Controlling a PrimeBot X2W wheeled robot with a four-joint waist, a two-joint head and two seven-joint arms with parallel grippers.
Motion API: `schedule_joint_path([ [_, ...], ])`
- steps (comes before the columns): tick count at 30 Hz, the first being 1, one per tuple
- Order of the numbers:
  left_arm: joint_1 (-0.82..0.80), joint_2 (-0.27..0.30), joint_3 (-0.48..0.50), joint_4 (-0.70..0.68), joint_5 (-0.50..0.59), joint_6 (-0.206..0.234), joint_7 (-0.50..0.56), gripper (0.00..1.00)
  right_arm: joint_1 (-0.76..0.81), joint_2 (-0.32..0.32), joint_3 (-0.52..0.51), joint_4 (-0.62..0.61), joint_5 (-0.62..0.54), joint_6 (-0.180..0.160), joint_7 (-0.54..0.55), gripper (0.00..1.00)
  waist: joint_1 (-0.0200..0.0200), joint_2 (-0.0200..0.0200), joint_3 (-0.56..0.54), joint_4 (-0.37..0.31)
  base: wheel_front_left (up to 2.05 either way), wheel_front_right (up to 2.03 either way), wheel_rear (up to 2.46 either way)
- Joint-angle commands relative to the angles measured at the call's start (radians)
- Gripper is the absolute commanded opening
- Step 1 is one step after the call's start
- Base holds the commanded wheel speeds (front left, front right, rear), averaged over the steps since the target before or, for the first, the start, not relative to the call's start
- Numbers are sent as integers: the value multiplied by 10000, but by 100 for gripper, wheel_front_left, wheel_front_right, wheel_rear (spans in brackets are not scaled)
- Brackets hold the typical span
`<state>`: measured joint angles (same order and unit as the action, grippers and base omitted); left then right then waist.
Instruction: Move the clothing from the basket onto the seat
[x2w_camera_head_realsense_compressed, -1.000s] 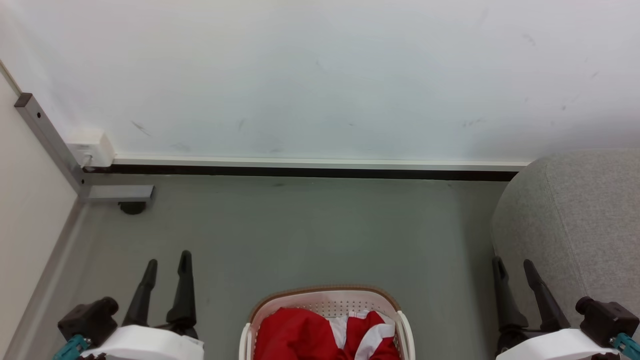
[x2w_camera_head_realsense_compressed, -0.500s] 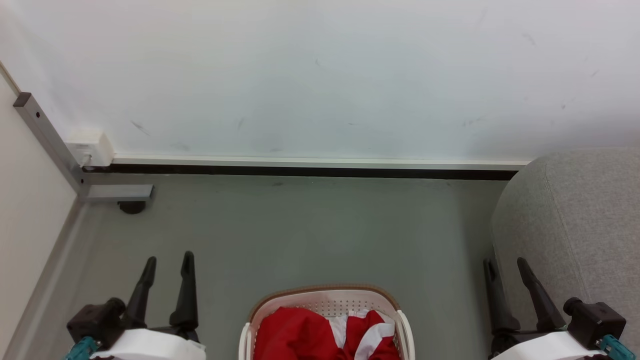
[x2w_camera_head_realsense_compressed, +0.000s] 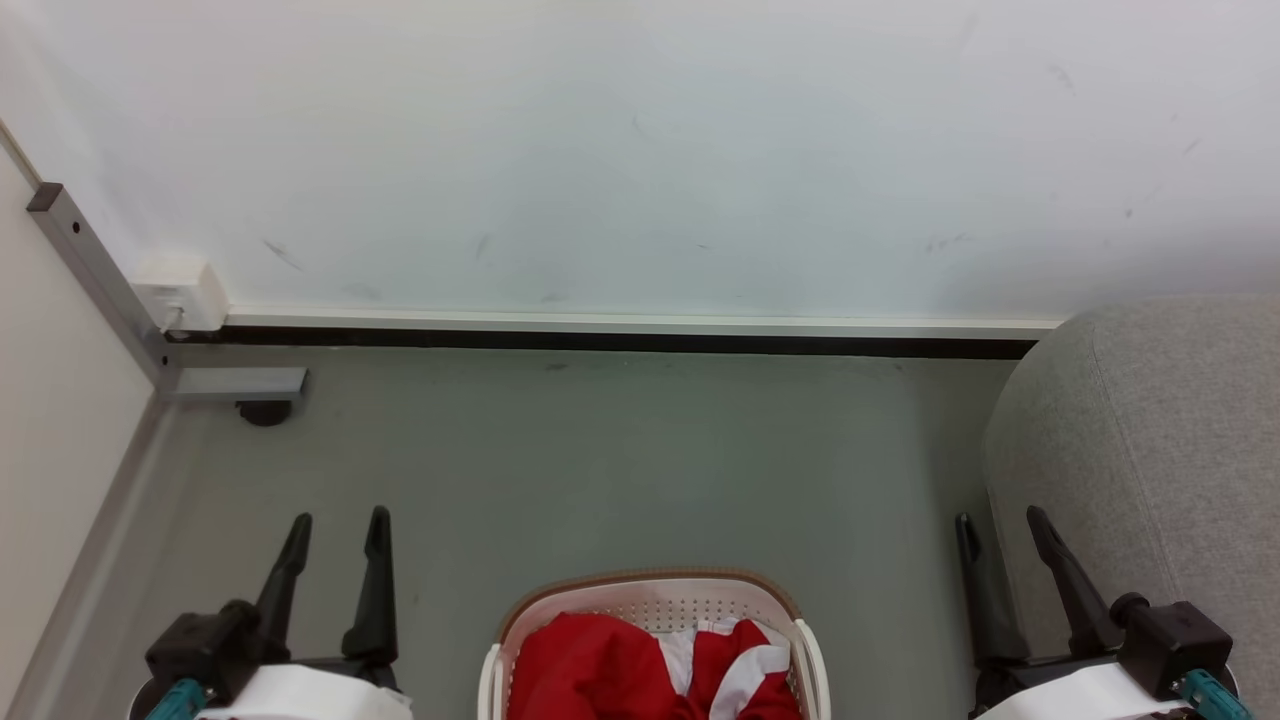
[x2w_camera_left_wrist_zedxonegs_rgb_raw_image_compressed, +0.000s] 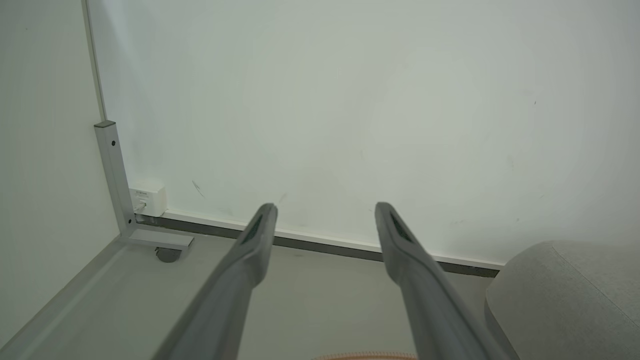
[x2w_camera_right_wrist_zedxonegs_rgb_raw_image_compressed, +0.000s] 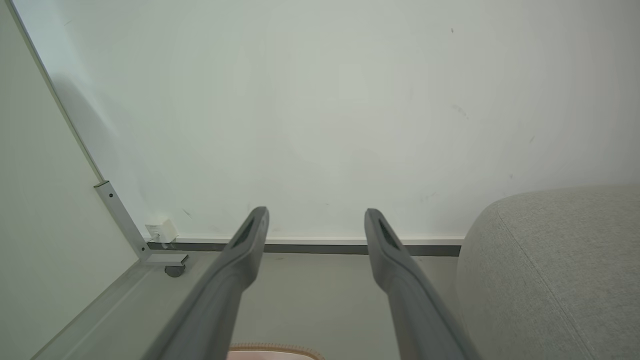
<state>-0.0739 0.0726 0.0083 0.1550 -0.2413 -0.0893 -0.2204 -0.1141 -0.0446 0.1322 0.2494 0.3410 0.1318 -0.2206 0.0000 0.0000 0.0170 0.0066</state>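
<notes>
**Loaded basket on the floor, both grippers spread wide**

1. Basket (x2w_camera_head_realsense_compressed: 652, 582): oval, white perforated plastic with a brown woven-look rim. It stands on the grey floor (x2w_camera_head_realsense_compressed: 620, 470) at the bottom centre of the head view, cut off by the lower edge. A sliver of its rim shows at the bottom of both wrist views.

2. Clothing (x2w_camera_head_realsense_compressed: 590, 668): bright red fabric with white panels, bunched inside the basket. Plain red lies to the left and red-and-white folds to the right.

3. Seat (x2w_camera_head_realsense_compressed: 1180, 440): light grey woven upholstery with a rounded corner and a stitched seam. It stands to the right of the basket, with a strip of floor between them.

4. Left gripper (x2w_camera_head_realsense_compressed: 339, 517): at the lower left of the head view, to the left of the basket and apart from it. The fingers point toward the wall (x2w_camera_head_realsense_compressed: 640, 150). The jaws are wide and hold nothing.

5. Right gripper (x2w_camera_head_realsense_compressed: 999, 517): at the lower right, between the basket and the seat, just beside the seat's edge. Whether it touches the seat cannot be told. The jaws are wide and hold nothing.

6. Surroundings: a dark skirting strip (x2w_camera_head_realsense_compressed: 620, 345) runs along the foot of the wall. At the left corner are a grey metal post (x2w_camera_head_realsense_compressed: 95, 280), a white box (x2w_camera_head_realsense_compressed: 183, 292) and a dark caster (x2w_camera_head_realsense_compressed: 265, 413).
</notes>
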Motion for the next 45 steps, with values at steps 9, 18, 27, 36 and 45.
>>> schedule_joint_path([
  [9, -40, -113, 171, 117, 703, -203, -244, 100, -122, -88, 170, -15, -696, -18, -232, 100, 0, 0, 9, -38, 0, 0, 0],
  [18, -102, -168, 302, 211, 1048, -331, -379, 100, -97, -91, 189, -64, -1215, -20, -382, 100, 0, 0, 60, -47, 0, 0, 0],
  [27, -159, -194, 362, 255, 1274, -394, -443, 100, -102, -89, 210, -85, -1369, -21, -438, 100, 0, 0, 102, -106, 0, 0, 0],
  [36, -221, -206, 367, 288, 1163, -414, -443, 100, -93, -87, 182, -117, -1263, -21, -438, 100, 0, 0, 149, -109, 0, 0, 0],
  [45, -257, -209, 380, 275, 1075, -419, -443, 100, -165, -86, 211, -106, -1241, -21, -438, 100, 0, 0, 227, -138, 0, 0, 0],
])
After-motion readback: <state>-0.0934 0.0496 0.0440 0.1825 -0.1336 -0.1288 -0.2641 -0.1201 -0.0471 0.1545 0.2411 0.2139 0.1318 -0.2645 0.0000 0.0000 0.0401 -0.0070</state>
